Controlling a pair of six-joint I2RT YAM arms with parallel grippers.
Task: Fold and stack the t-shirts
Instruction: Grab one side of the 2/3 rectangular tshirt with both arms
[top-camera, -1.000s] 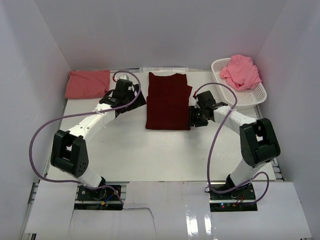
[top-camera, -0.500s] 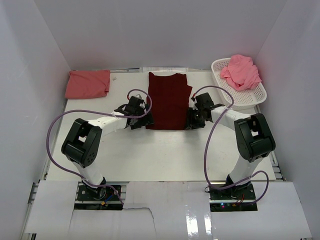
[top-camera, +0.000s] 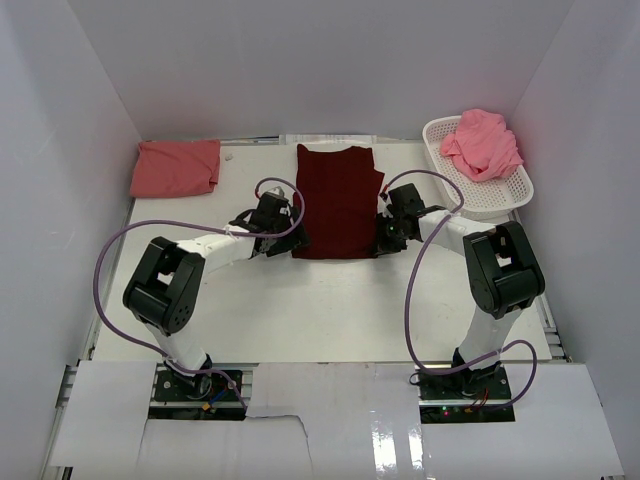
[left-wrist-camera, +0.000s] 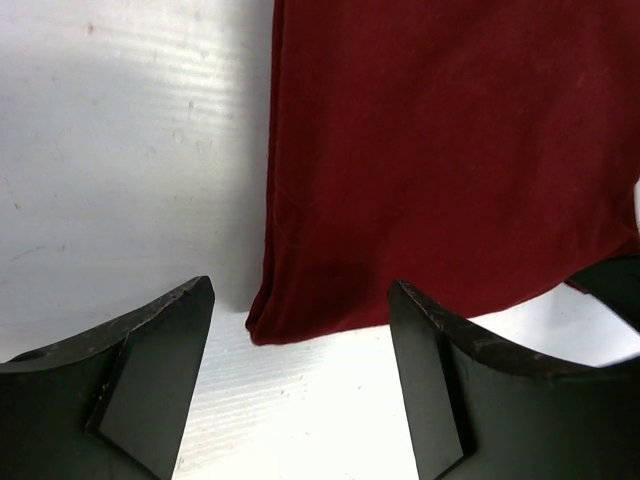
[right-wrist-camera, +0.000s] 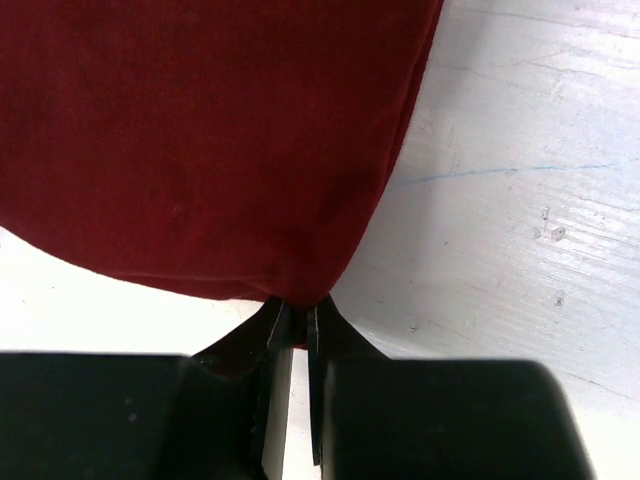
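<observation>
Near of the maroon shirt (top-camera: 337, 200) the table (top-camera: 330, 300) lies bare between the two arms, an open lane. Left of the shirt a bare strip reaches the coral shirt (top-camera: 175, 167) in the far-left corner. To its right the basket (top-camera: 500, 200) (pink shirt (top-camera: 483, 142) heaped inside) blocks the far side. The left gripper (left-wrist-camera: 300, 300) and right gripper (right-wrist-camera: 298, 312) crowd the shirt's near corners, with cables (top-camera: 425, 200) arching beside both its edges

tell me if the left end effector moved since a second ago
Yes. The left end effector has drawn away from the salmon t-shirt and come toward the near left corner of the maroon t-shirt.
</observation>
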